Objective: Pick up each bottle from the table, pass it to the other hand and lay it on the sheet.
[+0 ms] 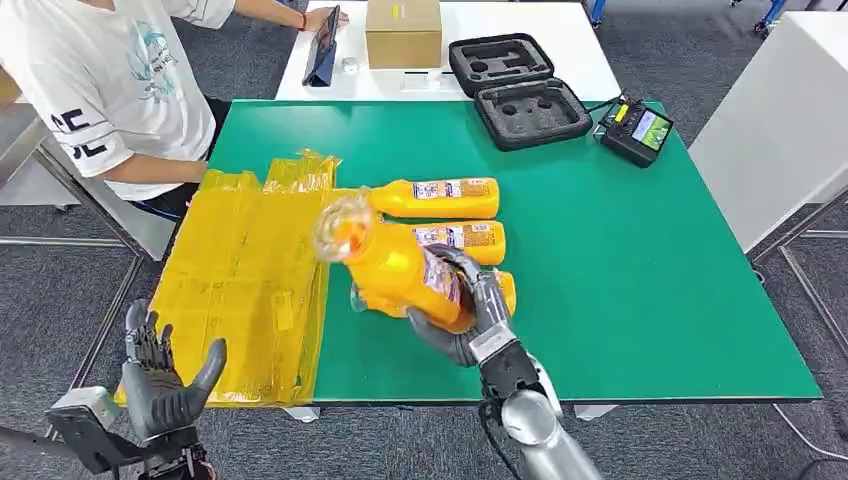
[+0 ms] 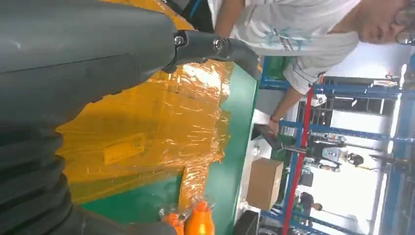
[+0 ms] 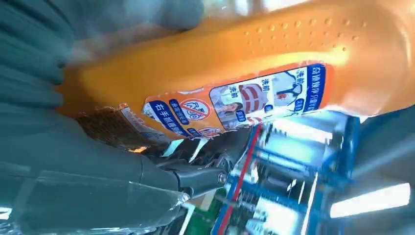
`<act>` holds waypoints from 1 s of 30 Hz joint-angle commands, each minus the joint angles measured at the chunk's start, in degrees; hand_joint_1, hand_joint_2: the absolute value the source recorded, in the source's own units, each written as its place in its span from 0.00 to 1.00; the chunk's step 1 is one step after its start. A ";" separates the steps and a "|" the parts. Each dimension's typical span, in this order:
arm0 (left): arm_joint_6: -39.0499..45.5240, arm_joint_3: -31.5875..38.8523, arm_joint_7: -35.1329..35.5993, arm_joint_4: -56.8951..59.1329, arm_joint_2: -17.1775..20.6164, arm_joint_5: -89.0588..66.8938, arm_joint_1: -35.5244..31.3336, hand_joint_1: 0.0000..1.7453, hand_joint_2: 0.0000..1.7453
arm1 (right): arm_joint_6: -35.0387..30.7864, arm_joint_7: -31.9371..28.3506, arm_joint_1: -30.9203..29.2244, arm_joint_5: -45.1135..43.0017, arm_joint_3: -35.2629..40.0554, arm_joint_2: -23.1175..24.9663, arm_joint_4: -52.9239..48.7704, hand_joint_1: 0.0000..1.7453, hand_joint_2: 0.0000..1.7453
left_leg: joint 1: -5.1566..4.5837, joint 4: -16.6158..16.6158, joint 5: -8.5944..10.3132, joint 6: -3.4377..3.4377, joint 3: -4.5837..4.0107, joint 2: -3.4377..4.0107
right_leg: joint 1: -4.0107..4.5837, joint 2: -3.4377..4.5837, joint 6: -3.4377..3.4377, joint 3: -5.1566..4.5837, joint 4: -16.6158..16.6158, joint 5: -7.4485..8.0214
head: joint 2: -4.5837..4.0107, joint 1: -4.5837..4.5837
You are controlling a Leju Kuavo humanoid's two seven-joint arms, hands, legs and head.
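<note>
My right hand [image 1: 468, 318] grips an orange bottle [image 1: 400, 268] by its body and holds it tilted above the green table [image 1: 620, 260], clear cap toward the sheet. Up close, the same bottle [image 3: 235, 73] shows its printed label against the hand [image 3: 73, 147]. Two more orange bottles lie on the table, one [image 1: 438, 197] farther back and one [image 1: 470, 238] just behind the held one; another lies partly hidden under it. The yellow plastic sheet [image 1: 250, 270] covers the table's left part. My left hand [image 1: 165, 385] is open just in front of the table's front left corner, near the sheet [image 2: 147, 132].
A person in a white shirt [image 1: 110, 80] sits at the table's far left corner. A black foam case [image 1: 520, 90], a cardboard box [image 1: 403, 32] and a controller with a screen [image 1: 637, 130] sit at the back. A white cabinet [image 1: 780, 120] stands at the right.
</note>
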 commanded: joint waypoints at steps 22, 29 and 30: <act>-13.90 -25.02 5.80 20.12 6.72 0.49 -13.89 0.00 1.00 | 4.28 -1.33 -8.11 0.56 4.46 8.62 30.27 1.00 1.00 | -0.02 -0.08 0.01 -0.04 0.10 -0.09 | -0.01 -0.04 -0.03 0.10 -0.04 -0.03 | 0.00 -0.02; -15.77 -23.94 5.66 32.48 4.21 7.59 -21.05 0.00 1.00 | 2.31 1.29 -7.39 6.45 11.10 8.46 29.15 1.00 1.00 | 0.02 -0.08 -0.01 -0.07 0.17 -0.13 | 0.03 -0.06 -0.06 0.21 -0.07 -0.03 | 0.00 0.00; -16.85 -23.33 5.52 32.34 4.12 9.69 -21.47 0.00 1.00 | 1.00 1.74 -7.44 9.03 13.04 8.69 29.84 1.00 1.00 | 0.01 -0.06 0.01 -0.05 0.09 -0.09 | 0.01 -0.04 -0.04 0.10 -0.05 -0.01 | 0.00 0.00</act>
